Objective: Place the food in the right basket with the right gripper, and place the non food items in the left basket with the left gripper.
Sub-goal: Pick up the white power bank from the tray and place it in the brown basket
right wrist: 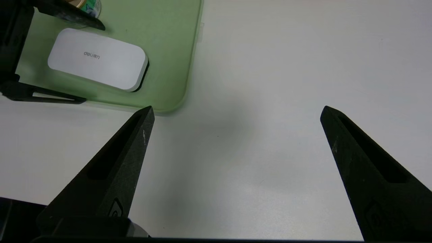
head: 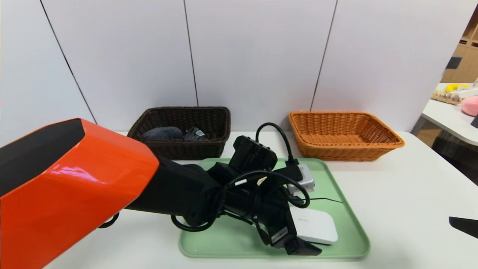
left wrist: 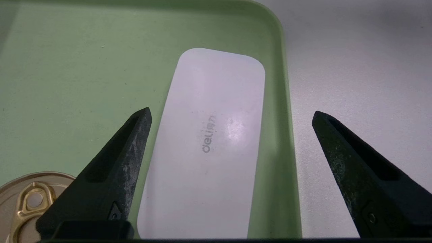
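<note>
My left gripper hangs open low over the green tray. It straddles the flat white box; one finger is beside the box and the other is past the tray's front rim. The tin can stands on the tray just behind the box, mostly hidden by the wrist. The dark brown basket at the back left holds the grey cloth and the black tube. At the back right sits the orange-tan basket. My right gripper is open over bare table to the tray's right.
The white table carries the tray in the middle and both baskets against the white wall panels. My orange left arm crosses the front left of the view. A second table with other objects stands off to the right.
</note>
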